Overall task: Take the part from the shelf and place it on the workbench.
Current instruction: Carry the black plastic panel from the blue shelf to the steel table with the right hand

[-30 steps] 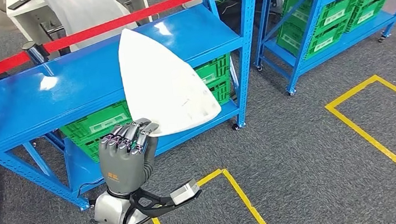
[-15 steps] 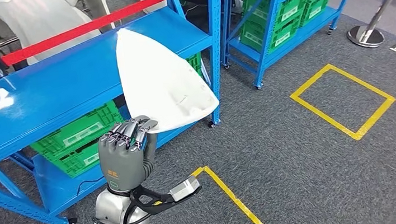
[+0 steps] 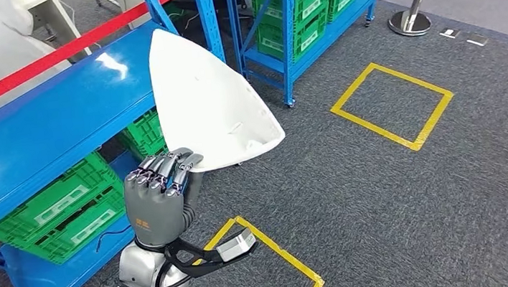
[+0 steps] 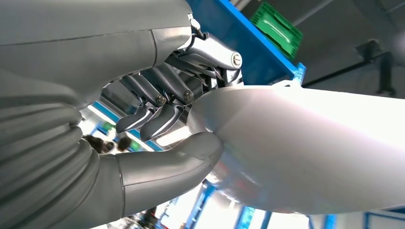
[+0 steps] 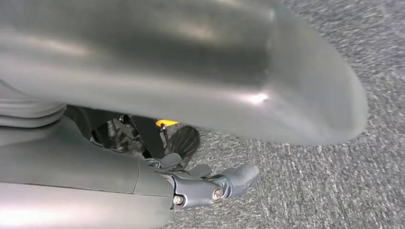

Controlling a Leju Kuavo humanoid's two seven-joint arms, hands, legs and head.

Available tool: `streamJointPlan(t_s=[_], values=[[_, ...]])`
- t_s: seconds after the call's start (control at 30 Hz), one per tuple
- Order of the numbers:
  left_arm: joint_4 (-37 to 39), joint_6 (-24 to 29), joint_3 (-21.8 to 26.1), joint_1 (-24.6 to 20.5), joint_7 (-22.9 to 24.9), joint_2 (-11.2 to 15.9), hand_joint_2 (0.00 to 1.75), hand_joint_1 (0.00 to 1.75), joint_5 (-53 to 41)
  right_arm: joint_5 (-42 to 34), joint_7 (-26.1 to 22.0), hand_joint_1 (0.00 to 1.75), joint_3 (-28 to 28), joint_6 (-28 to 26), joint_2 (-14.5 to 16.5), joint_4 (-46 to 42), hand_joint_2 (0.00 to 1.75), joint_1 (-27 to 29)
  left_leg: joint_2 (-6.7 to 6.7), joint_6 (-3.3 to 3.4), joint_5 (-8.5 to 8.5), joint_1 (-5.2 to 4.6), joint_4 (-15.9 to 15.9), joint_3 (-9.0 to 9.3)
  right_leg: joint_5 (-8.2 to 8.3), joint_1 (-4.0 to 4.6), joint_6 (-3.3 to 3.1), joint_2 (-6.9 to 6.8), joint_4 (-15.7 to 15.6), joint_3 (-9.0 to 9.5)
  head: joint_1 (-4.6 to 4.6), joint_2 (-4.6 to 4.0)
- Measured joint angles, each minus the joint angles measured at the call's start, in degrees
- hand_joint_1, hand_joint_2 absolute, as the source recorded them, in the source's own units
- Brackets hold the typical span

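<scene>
In the lower left of the head view, the left hand [image 3: 162,201] is raised in front of the robot with its fingers [image 3: 165,172] folded over the near corner of the part [image 3: 210,109], a large white curved shell that tapers to a point. The left wrist view confirms the grip: the thick grey thumb [image 4: 169,160] presses under the rim while the darker fingers clamp from the other side, so the part is pinched at one edge only. It stands nearly upright above the hand, its tip reaching toward the upper middle of the frame, clear of the blue shelf [image 3: 47,131] that runs across the upper left, with green crates [image 3: 63,208] on the lower tier.

The right hand [image 5: 210,183] hangs low over the grey carpet [image 3: 403,213], its fingers partly curled and nothing in them (whether they are closed right in I cannot tell).

As I judge it, the pick is done and the carry is the step in hand: the part is off the shelf and only parts of desks are in view. A yellow taped square [image 3: 391,105] lies on the floor at the right and another [image 3: 272,260] near the arm. The next move calls for finding the desk and walking to it while keeping the wrist steady, since a broad, tall shell held by one corner will tend to swing or twist in the grip, and its tip needs room past the shelf uprights.
</scene>
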Motion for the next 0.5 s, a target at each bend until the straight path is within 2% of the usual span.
streamJointPlan(t_s=[0.03,0.07,0.1,0.17,0.2,0.23,0.3,0.33,0.37,0.4,0.43,0.47,0.5], values=[[0.11,0.00,0.00,-0.02,-0.05,-0.01,1.75,1.75,0.00,0.00,-0.08,0.00,-0.01,0.02,0.00,0.00,0.00,0.02,-0.10,-0.01,0.17,0.05,1.20,-0.60,0.06,-0.02,0.07,0.83,0.02,-0.04,0.00,0.00],[0.20,0.00,0.00,-0.06,-0.14,-0.02,1.75,1.75,0.03,0.00,-0.13,0.00,-0.02,0.03,0.00,0.00,0.00,0.04,-0.25,0.04,1.46,0.11,0.17,-0.16,0.14,-0.06,0.19,1.69,0.06,-0.06,0.00,0.00],[0.25,0.00,-0.01,-0.13,-0.28,-0.03,1.75,1.75,0.10,0.00,-0.16,0.00,-0.03,0.02,0.00,0.00,0.00,0.04,-0.72,0.11,3.53,0.22,-2.87,1.23,0.23,-0.14,0.35,2.56,0.10,-0.05,-0.01,0.00],[0.34,0.00,-0.04,-0.44,-0.69,-0.08,1.75,1.75,0.37,0.00,-0.20,0.00,-0.08,0.00,0.00,0.00,0.00,-0.08,-3.89,0.20,6.91,0.61,-10.57,4.58,0.45,-0.25,0.88,4.15,0.24,-0.29,-0.03,0.00],[0.45,0.00,-0.07,-0.64,-0.90,-0.13,1.75,1.75,0.56,0.00,-0.20,0.00,-0.14,0.00,-0.01,0.00,0.00,-0.18,-5.33,0.28,7.62,0.71,-13.04,5.56,0.65,-0.27,1.31,4.86,0.24,-0.56,-0.02,0.00],[0.59,0.00,-0.10,-0.83,-1.17,-0.19,1.75,1.75,0.79,-0.01,-0.21,0.00,-0.22,0.01,-0.01,0.00,0.00,-0.22,-6.27,0.45,7.71,0.70,-14.21,5.95,0.91,-0.33,1.81,5.55,0.16,-0.88,-0.02,0.00],[0.88,0.00,-0.22,-1.24,-1.74,-0.38,1.75,1.75,1.42,-0.01,-0.22,0.00,-0.43,0.08,-0.02,0.00,0.00,-0.04,-5.35,1.18,7.92,0.53,-14.47,5.93,1.55,-0.56,2.85,6.87,-0.22,-1.41,0.02,0.00],[1.03,0.00,-0.32,-1.50,-2.27,-0.49,1.75,1.75,1.84,-0.01,-0.21,0.00,-0.56,0.12,-0.03,0.00,0.00,0.13,-4.59,1.65,8.16,0.54,-14.64,5.98,1.57,-0.59,3.16,6.47,-0.10,-1.65,0.04,0.00],[1.19,0.00,-0.40,-1.78,-2.99,-0.59,1.75,1.75,2.37,-0.03,-0.18,0.00,-0.69,0.12,-0.04,0.00,0.00,0.23,-3.78,2.12,8.41,0.60,-14.87,6.02,1.01,-0.49,3.36,5.21,0.81,-2.19,0.21,0.00],[1.35,0.00,-0.44,-2.00,-3.76,-0.68,1.75,1.75,2.88,-0.07,-0.14,0.00,-0.83,0.08,-0.05,0.00,0.00,0.22,-2.85,2.50,8.60,0.64,-15.09,6.04,-0.24,-0.32,3.44,3.47,2.93,-3.23,0.36,0.00],[1.55,0.00,-0.44,-2.16,-4.53,-0.73,1.75,1.75,3.40,-0.10,-0.09,0.00,-0.94,0.04,-0.06,0.00,0.00,0.18,-1.91,2.75,8.67,0.48,-15.14,6.00,-2.02,-0.14,3.46,1.53,6.17,-4.77,0.51,0.00],[1.75,0.00,-0.42,-2.23,-5.14,-0.76,1.75,1.75,3.83,-0.14,-0.04,0.00,-1.03,0.03,-0.06,0.00,0.00,0.11,-0.93,2.93,8.66,0.32,-15.11,5.91,-3.90,-0.04,3.52,0.36,10.01,-6.57,0.63,0.00],[1.96,0.00,-0.40,-2.27,-5.58,-0.77,1.75,1.75,4.19,-0.15,0.02,0.00,-1.12,0.07,-0.07,0.00,0.00,0.08,0.08,3.03,8.62,0.17,-15.04,5.81,-5.28,-0.02,3.57,-0.13,13.48,-8.14,0.63,0.00]])
